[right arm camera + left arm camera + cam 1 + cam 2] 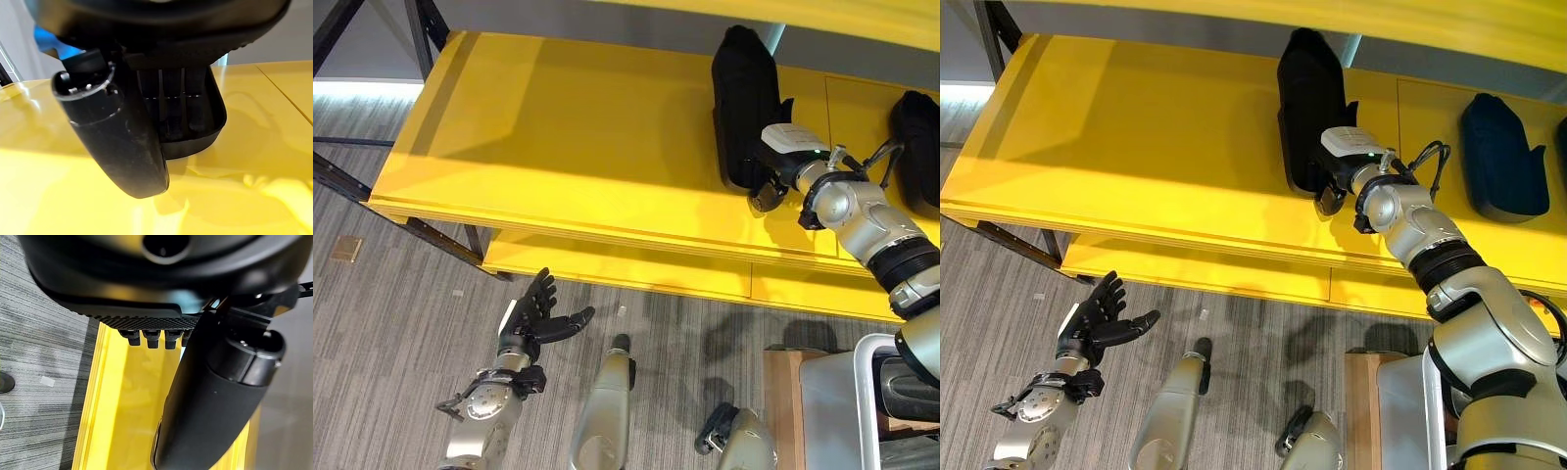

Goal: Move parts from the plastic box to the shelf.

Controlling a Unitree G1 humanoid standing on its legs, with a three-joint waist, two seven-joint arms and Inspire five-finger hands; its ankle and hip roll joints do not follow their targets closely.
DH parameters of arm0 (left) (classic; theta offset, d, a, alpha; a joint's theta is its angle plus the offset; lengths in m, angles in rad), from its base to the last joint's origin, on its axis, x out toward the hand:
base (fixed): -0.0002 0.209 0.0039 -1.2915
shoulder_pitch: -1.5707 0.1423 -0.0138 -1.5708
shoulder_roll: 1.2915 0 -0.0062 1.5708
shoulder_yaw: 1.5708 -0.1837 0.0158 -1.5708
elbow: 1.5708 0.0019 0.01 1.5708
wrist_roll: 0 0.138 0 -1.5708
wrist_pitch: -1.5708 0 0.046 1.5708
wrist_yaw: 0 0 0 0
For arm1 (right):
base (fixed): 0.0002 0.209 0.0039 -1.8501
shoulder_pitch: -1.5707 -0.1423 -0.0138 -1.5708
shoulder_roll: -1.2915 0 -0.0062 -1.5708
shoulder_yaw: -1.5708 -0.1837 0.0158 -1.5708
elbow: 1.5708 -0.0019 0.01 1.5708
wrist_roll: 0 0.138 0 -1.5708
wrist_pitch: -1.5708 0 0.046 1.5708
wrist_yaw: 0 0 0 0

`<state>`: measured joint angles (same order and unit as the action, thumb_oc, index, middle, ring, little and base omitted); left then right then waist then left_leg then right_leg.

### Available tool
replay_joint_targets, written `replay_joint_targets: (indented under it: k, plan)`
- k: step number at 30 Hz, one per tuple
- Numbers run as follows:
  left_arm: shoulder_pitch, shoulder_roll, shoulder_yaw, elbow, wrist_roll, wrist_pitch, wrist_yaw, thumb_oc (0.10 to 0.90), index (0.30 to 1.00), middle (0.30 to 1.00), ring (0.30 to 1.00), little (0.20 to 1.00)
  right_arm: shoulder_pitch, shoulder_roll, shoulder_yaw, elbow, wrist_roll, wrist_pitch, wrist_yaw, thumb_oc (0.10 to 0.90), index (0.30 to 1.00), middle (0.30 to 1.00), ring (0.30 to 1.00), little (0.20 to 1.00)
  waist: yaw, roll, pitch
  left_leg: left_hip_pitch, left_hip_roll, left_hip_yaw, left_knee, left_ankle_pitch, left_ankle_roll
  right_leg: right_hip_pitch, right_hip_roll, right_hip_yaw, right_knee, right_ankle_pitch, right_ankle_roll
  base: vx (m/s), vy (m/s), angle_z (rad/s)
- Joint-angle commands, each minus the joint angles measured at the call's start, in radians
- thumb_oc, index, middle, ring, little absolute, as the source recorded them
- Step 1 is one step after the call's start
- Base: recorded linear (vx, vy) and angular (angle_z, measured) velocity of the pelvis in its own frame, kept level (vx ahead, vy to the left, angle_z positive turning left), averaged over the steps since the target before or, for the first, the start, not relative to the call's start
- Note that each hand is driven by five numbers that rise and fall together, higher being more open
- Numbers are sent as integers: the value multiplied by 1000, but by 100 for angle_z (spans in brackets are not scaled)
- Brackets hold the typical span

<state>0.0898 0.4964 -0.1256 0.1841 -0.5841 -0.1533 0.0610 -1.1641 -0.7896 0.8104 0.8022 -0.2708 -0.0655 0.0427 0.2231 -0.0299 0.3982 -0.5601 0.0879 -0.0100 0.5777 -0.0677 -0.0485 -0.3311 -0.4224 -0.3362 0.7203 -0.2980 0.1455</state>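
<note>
A long black part (744, 98) lies on the yellow shelf (558, 127), pointing toward the back. My right hand (771, 186) is at its near end. In the right wrist view its fingers (171, 107) lie straight along the part (215, 117), while the thumb (117, 142) presses against the outside of the part's wall. A second dark part (1500, 162) rests on the shelf further right. The pale plastic box (864, 392) sits at the lower right with a dark part (906, 387) inside. My left hand (533, 318) hangs low over the carpet, open and holding nothing.
A lower yellow shelf board (636, 269) juts out under the top one. Dark metal frame bars (342, 181) stand at the shelf's left end. A wooden block (783, 401) sits beside the box. Grey carpet (401, 313) lies in front.
</note>
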Motion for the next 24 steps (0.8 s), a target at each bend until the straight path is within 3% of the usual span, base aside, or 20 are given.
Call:
replay_joint_targets:
  k: [1, 9, 24]
  plan:
    - [-46, 42, -13, -93, -10, -106, 8, 900, 1000, 1000, 1000, 1000, -162, -5, -9, 57, 17, -6, -82, 400, 300, 300, 300, 300, 4, 9, -61, 69, 96, -85, 76, -154, -69, -43, 14, 35, -14, 98, 4, 0, -26, 4]
    - [-55, 44, -20, -86, -8, -111, 9, 900, 1000, 1000, 1000, 1000, -151, 13, -30, 125, 26, -11, -95, 400, 300, 300, 300, 300, -3, 14, -53, 68, 99, -94, 70, -147, -72, -48, 18, 34, -15, 100, 4, -3, -4, 1]
    - [-54, 37, -8, -79, 0, -107, 8, 900, 1000, 1000, 1000, 1000, -117, -28, -48, 111, 38, -15, -87, 400, 300, 300, 300, 300, -24, 3, -48, 85, 108, -87, 65, -148, -75, -41, 26, 43, -27, 106, 6, 0, 0, -1]
